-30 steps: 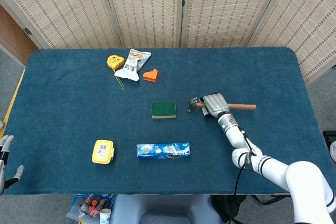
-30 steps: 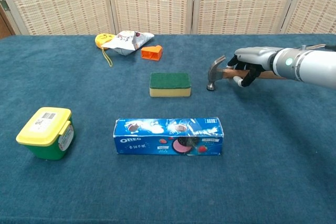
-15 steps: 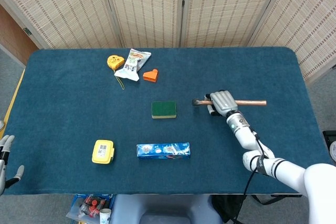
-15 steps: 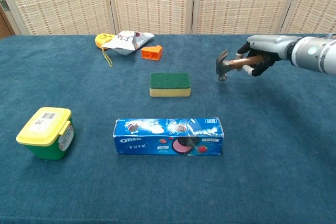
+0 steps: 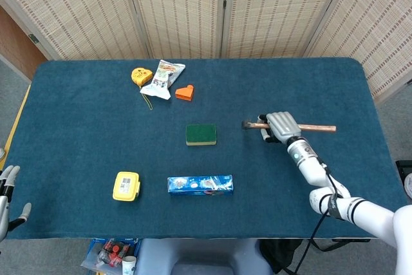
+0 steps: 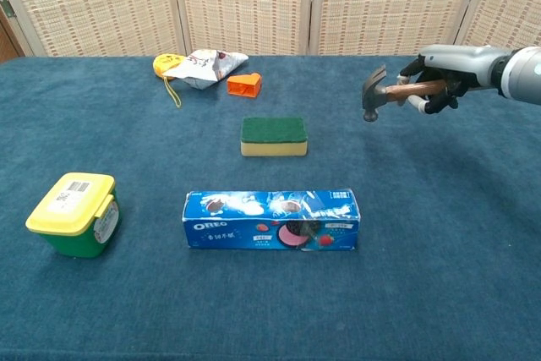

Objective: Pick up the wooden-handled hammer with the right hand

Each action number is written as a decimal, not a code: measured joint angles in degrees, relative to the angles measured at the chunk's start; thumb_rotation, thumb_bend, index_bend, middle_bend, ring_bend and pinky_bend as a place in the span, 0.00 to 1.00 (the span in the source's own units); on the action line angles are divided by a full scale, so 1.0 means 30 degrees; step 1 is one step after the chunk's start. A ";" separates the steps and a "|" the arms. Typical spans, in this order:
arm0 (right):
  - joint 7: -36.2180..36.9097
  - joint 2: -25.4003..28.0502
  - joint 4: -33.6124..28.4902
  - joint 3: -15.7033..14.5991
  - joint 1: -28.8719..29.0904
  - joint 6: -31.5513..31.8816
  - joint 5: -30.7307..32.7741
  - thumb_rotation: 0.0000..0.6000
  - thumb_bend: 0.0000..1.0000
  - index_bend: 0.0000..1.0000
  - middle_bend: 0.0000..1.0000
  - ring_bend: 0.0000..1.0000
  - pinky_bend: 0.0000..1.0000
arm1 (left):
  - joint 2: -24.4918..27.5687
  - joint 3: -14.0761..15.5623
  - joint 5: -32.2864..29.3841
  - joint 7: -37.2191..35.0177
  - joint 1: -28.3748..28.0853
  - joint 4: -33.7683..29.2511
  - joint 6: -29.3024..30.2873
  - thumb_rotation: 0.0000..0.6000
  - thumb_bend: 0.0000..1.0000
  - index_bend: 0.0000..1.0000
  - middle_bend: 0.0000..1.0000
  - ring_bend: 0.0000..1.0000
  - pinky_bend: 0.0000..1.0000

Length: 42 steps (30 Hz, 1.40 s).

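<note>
1. While the big blue table (image 5: 77,127) lies flat, the right arm (image 5: 322,181) reaches across it from the near right corner, stretched out toward the middle.
2. At the end of that arm, the right hand (image 6: 444,73) is up above the table, with its fingers (image 6: 420,100) wrapped around the wooden-handled hammer (image 6: 390,90) near its head.
3. The hammer is off the table and lies level — its metal head (image 6: 371,95) points toward the green sponge (image 6: 274,135), and the wooden end sticks out past the hand on the right in the head view.
4. Compared with a second ago, the hammer is higher and has moved to the right, farther from the sponge; back then its head was low, near the cloth.
5. The blue cookie box (image 6: 270,219) sits near the front, and the yellow tub (image 6: 74,213) sits to its left; neither has moved.
6. At the far side lie a snack bag (image 5: 165,77), a yellow tape measure (image 5: 140,76) and a small orange piece (image 5: 185,93) — all where they were.
7. The left hand (image 5: 8,196) shows only at the low left edge of the head view, off the table, fingers spread and holding nothing.
</note>
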 measured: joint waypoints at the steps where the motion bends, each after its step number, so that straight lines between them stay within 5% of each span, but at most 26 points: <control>1: 0.0122 0.0035 -0.0027 -0.0008 -0.0024 -0.0066 -0.0022 1.00 0.63 0.65 0.76 0.61 0.64 | 0.0003 0.0003 -0.0004 0.0012 0.0004 -0.0010 0.0000 1.00 0.32 0.00 0.00 0.05 0.00; 26: 0.3495 0.0408 -0.1785 0.0689 0.0356 -0.1595 -0.0741 1.00 0.63 0.66 0.78 0.63 0.68 | 0.0180 0.0016 0.0173 0.0306 -0.0018 -0.0383 0.0091 1.00 0.32 0.00 0.00 0.04 0.00; 42: 0.2238 -0.2157 0.0084 0.1439 0.2835 -0.2969 0.2064 1.00 0.63 0.66 0.78 0.63 0.68 | 0.0165 0.0132 0.0042 -0.0172 0.0379 0.0009 0.0386 1.00 0.32 0.00 0.00 0.04 0.00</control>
